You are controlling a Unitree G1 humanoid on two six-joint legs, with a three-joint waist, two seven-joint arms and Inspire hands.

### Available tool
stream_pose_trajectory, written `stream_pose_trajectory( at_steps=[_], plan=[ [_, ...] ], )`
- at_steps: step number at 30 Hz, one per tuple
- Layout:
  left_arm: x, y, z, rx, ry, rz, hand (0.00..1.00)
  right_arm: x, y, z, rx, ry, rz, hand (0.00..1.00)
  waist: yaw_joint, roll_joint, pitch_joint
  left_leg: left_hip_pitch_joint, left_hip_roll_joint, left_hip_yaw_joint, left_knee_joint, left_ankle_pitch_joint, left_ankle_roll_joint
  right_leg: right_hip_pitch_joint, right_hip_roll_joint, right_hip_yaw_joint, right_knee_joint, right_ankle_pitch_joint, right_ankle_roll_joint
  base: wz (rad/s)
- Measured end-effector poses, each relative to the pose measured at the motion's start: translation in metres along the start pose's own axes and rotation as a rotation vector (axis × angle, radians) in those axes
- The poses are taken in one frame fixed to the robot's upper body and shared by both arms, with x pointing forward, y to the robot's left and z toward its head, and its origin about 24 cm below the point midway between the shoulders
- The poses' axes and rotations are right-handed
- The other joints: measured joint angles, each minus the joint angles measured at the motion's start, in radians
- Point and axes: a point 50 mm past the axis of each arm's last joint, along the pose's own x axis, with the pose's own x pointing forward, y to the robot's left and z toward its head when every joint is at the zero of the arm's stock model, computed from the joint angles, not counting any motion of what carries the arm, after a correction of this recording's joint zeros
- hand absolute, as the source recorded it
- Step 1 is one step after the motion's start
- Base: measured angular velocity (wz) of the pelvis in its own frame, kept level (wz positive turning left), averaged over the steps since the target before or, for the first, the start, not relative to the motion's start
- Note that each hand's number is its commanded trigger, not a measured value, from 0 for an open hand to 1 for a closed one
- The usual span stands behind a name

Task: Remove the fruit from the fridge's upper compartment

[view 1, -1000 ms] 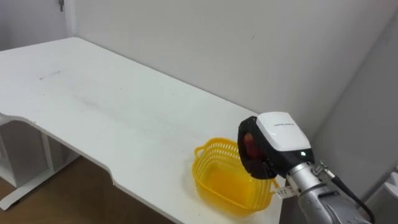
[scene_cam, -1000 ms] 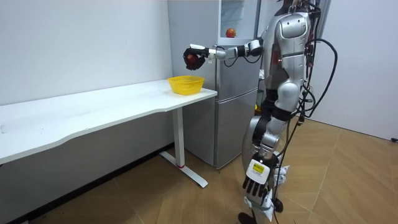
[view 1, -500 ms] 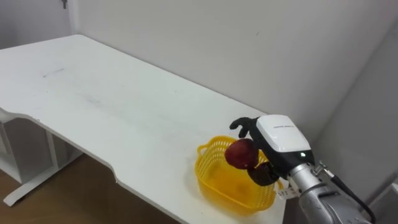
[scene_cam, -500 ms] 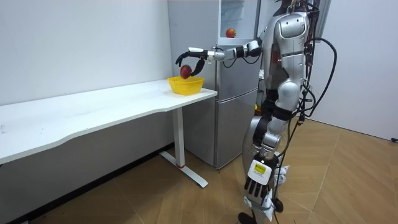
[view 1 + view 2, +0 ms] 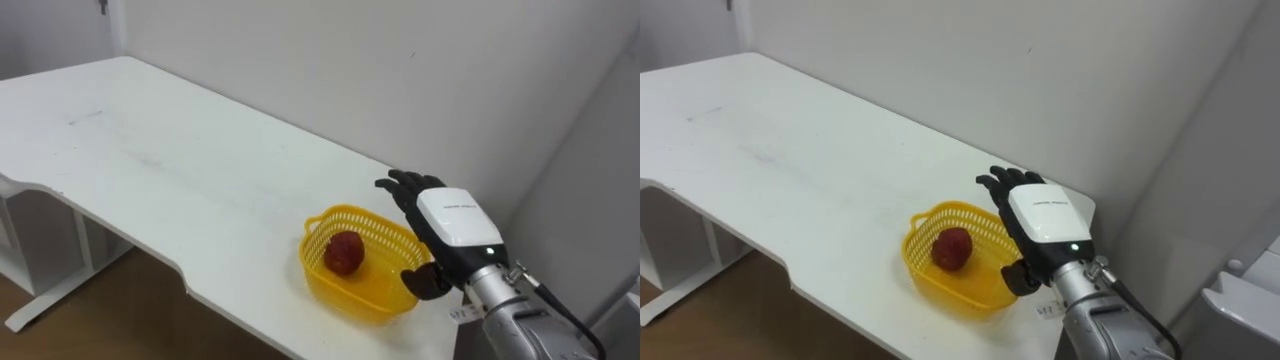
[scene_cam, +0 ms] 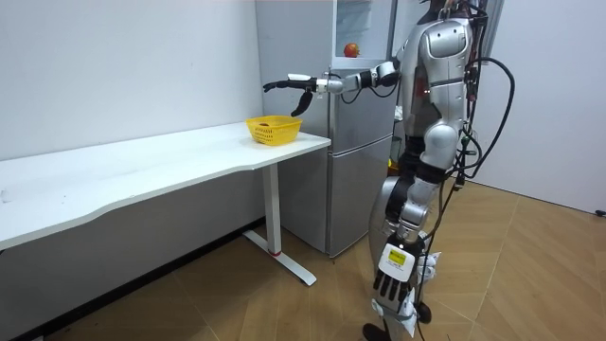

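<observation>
- Red apple [image 5: 343, 252] lies inside the yellow basket [image 5: 385, 228] near the white table [image 5: 150, 160] corner.
- Right hand [image 5: 447, 222] hovers just over the basket, fingers spread, holding nothing.
- Left hand [image 6: 389, 281] hangs by the robot's thigh, state unclear.

The right hand [image 5: 452, 222] has black fingers and a white, rounded back plate with small dark print and a tiny green light near the wrist. Behind it come a silver metal wrist with a thin dark cable and a grey forearm. The torso is glossy silver-grey, with black cables looping beside it. The left hand [image 6: 389, 278] has dark fingers and a yellow-marked label on its back.
</observation>
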Motion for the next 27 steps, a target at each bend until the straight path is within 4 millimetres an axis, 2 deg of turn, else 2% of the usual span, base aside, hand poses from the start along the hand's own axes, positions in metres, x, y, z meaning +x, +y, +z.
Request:
stream_pose_trajectory(
  at_steps=[10,19,22,25,26,27],
  plan=[
    [0.000,0.001,0.002,0.001,-0.008,0.003,0.00,0.000,0.000,-0.002,0.045,0.023,-0.004,0.00,-0.002,0.001,0.0007,-0.001,0.000,-0.002,-0.001,0.000,0.000,0.000,0.000,-0.004,0.000,0.000,0.000,0.00],
    [0.000,0.002,0.004,0.000,-0.021,0.030,0.00,0.002,-0.009,-0.008,0.116,0.067,-0.051,0.00,-0.002,0.004,0.0002,0.000,0.000,-0.006,0.000,0.000,0.000,0.001,0.000,-0.012,0.000,0.000,0.000,0.00],
    [-0.001,0.002,0.004,-0.001,-0.020,0.037,0.00,0.002,-0.011,-0.007,0.153,0.066,-0.061,0.00,-0.006,0.013,-0.0003,0.000,0.000,-0.007,0.000,0.000,0.000,0.001,0.000,-0.012,0.000,0.000,0.000,0.00],
    [0.000,0.000,0.005,-0.006,-0.021,0.049,0.00,0.003,-0.015,-0.003,0.176,0.053,-0.081,0.00,-0.013,0.033,-0.0012,-0.001,0.000,-0.003,0.000,0.000,0.000,0.000,-0.001,-0.011,0.000,0.000,0.000,-0.01],
    [-0.001,-0.002,0.005,-0.008,-0.020,0.049,0.00,0.005,-0.020,0.002,0.204,0.040,-0.105,0.00,-0.017,0.045,-0.0026,-0.001,0.000,-0.001,-0.001,0.000,0.000,0.000,-0.001,-0.010,0.000,0.000,0.000,-0.06],
    [-0.001,-0.004,0.004,-0.009,-0.018,0.048,0.00,0.007,-0.024,0.010,0.232,0.018,-0.133,0.00,-0.022,0.057,-0.0075,0.002,0.000,0.002,-0.001,0.000,0.000,0.000,-0.001,-0.005,0.000,0.000,0.000,-0.07]
  ],
)
